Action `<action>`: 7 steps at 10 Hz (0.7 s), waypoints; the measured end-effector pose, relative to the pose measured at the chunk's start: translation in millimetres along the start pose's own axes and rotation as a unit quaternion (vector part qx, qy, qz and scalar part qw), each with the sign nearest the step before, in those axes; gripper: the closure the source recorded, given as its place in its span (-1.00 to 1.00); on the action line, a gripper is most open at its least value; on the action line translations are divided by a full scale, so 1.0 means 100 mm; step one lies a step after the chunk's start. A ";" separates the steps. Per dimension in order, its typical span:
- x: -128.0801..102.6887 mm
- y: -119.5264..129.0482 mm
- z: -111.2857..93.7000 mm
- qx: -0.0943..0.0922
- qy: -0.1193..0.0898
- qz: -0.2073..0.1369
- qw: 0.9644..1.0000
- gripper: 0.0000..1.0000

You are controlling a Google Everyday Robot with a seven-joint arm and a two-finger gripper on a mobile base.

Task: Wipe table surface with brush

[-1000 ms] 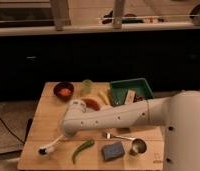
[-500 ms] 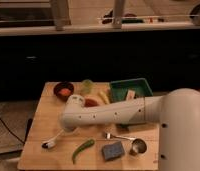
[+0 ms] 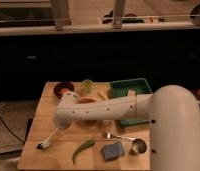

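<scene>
Brush lies slanted across the near-left part of the table surface, its white handle running down and to the left from the arm's tip to a small dark bristle head that sits on the wood close to the front-left corner. The gripper is at the upper end of that handle, low over the left half of the tabletop, at the end of the thick white arm that reaches in from the right. It seems to have hold of the handle, but the arm's end covers the joint, so how far the claw is closed cannot be told.

Just right of the brush head a green chili pepper lies on the wood, bent and pointing toward the front edge. Further right sit a blue-grey sponge and, beside it, a small metal cup; a metal fork rests just behind those two. Along the back of the table stand a dark red bowl at the left, a pale green cup next to it, and a green tray to the right, partly hidden by the arm.
</scene>
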 end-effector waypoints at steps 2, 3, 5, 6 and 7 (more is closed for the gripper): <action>-0.10 0.09 0.06 -0.015 -0.014 -0.016 1.000 1.00; -0.10 0.14 0.07 -0.021 -0.017 -0.014 1.000 1.00; 0.04 0.33 0.06 -0.029 -0.020 0.005 0.999 1.00; 0.14 0.42 0.03 -0.027 -0.023 0.019 0.999 1.00; 0.22 0.46 0.00 -0.024 -0.023 0.030 0.999 1.00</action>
